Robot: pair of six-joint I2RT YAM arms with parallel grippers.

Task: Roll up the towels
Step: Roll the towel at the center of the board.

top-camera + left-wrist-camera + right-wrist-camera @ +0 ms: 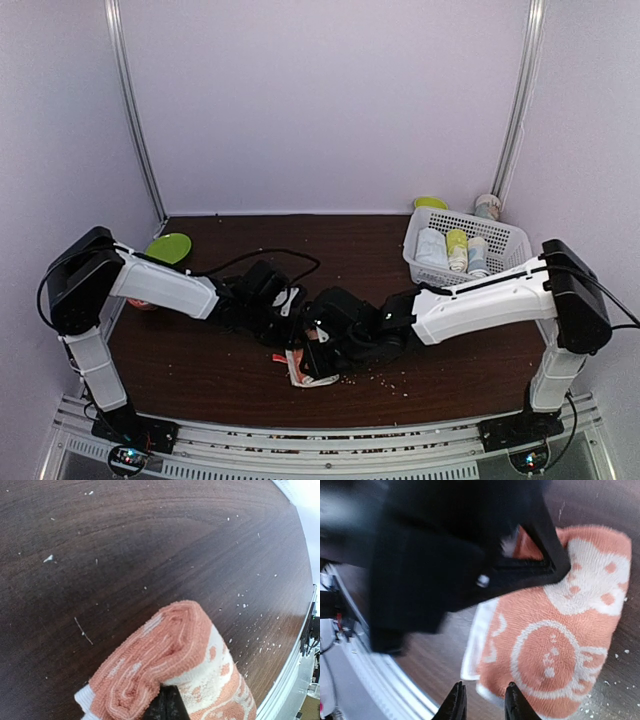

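Orange towel with cream patterns lies on the dark wooden table, well to the left of the white basket and nearer my bases than the basket is. It is partly rolled. In the left wrist view its end shows layers curled over one another in a loose coil, with a white hem at the low corner. In the right wrist view its broad patterned face is turned up. Both my arms reach in and meet over the towel, away from the basket. Left gripper: the tips read as one dark wedge, drawn together, set against the coiled end. I cannot tell whether any cloth is caught between them. In the right wrist view its black body covers the towel's upper part. Right gripper: fingers a little apart, with nothing between them, hanging above the towel's corner by the white hem. I cannot tell if they touch it. Inside the basket a white roll and a yellow-green roll stand side by side. A green plate sits far left of the basket, beyond the towel and about as far back as the basket. Pale crumbs are scattered on the table between the towel and the basket's near side.
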